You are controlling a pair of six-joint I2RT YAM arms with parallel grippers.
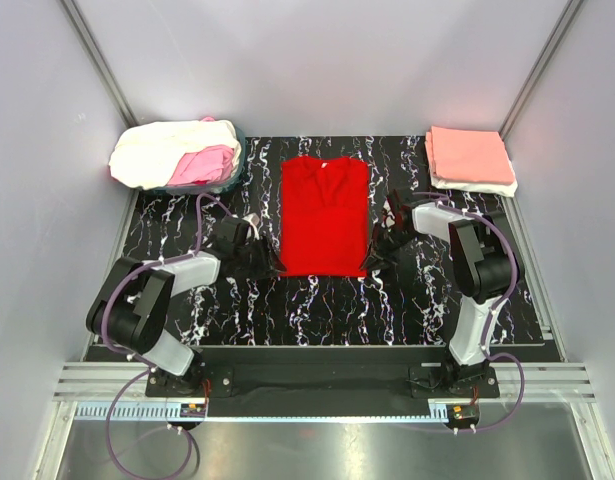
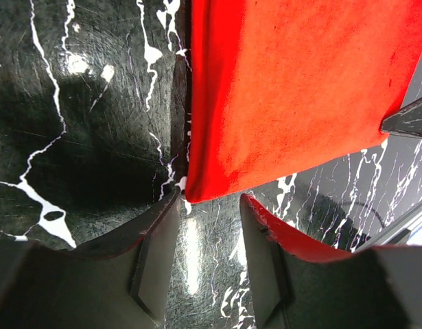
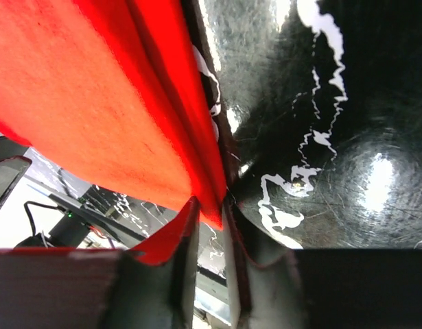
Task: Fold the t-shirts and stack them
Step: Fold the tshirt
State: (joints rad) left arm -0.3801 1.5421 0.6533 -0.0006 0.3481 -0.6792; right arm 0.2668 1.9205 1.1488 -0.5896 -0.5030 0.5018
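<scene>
A black marble-patterned tabletop [image 1: 337,310] with white veins fills the booth; plain pale grey walls [image 1: 317,60] close it on three sides; aluminium posts [image 1: 97,55] run up the back corners; a ribbed aluminium rail [image 1: 317,380] and glossy steel sheet [image 1: 317,450] line the near edge.

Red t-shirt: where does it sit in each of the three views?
Top external: red t-shirt lies flat mid-picture.
Left wrist: red t-shirt fills upper right.
Right wrist: red t-shirt fills upper left.
Shared landmark: black white-veined tabletop.
</scene>
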